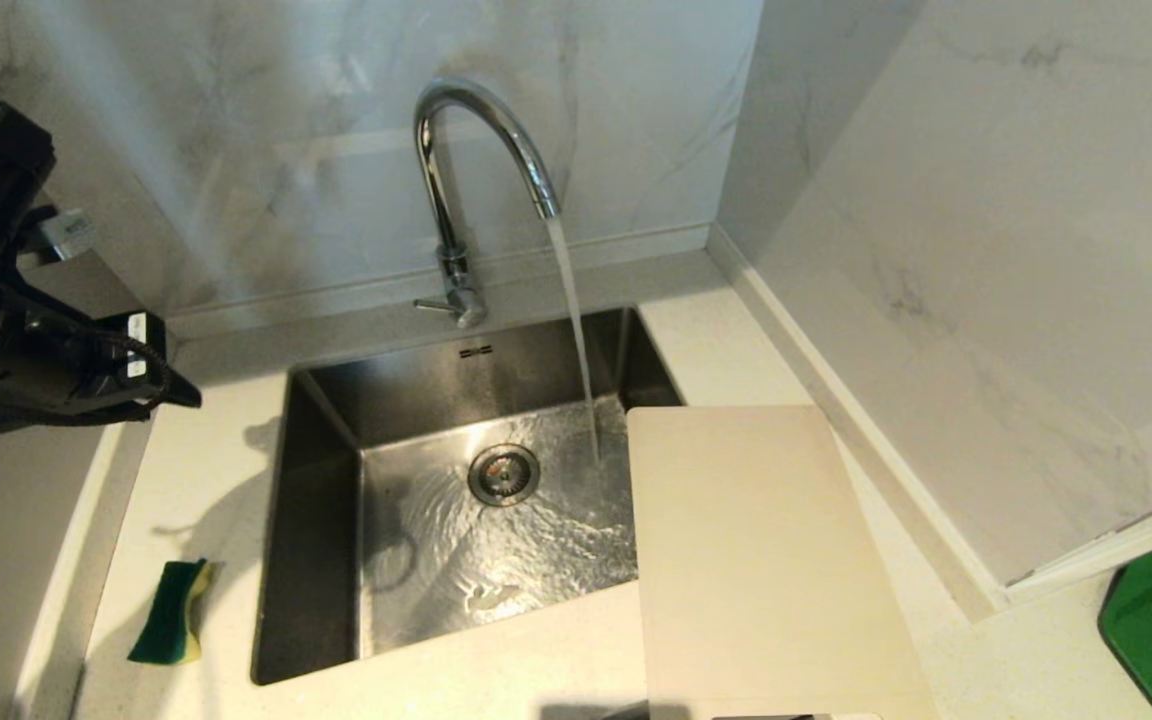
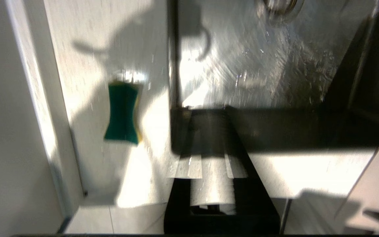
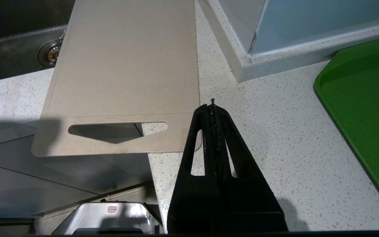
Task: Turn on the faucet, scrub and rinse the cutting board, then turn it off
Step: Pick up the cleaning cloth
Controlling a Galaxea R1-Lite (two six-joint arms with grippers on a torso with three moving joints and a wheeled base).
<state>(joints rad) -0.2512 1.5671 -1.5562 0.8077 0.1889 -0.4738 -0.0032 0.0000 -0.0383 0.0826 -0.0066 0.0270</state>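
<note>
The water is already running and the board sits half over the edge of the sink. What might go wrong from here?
1. The cutting board overhangs both the sink and the counter's front edge; a careless nudge might tip it in or off.
2. The faucet stream lands right beside the board, so splashes may wet the counter.
3. The sponge lies flat on the counter left of the sink; the left gripper, above it, may struggle to pinch something so low.
</note>
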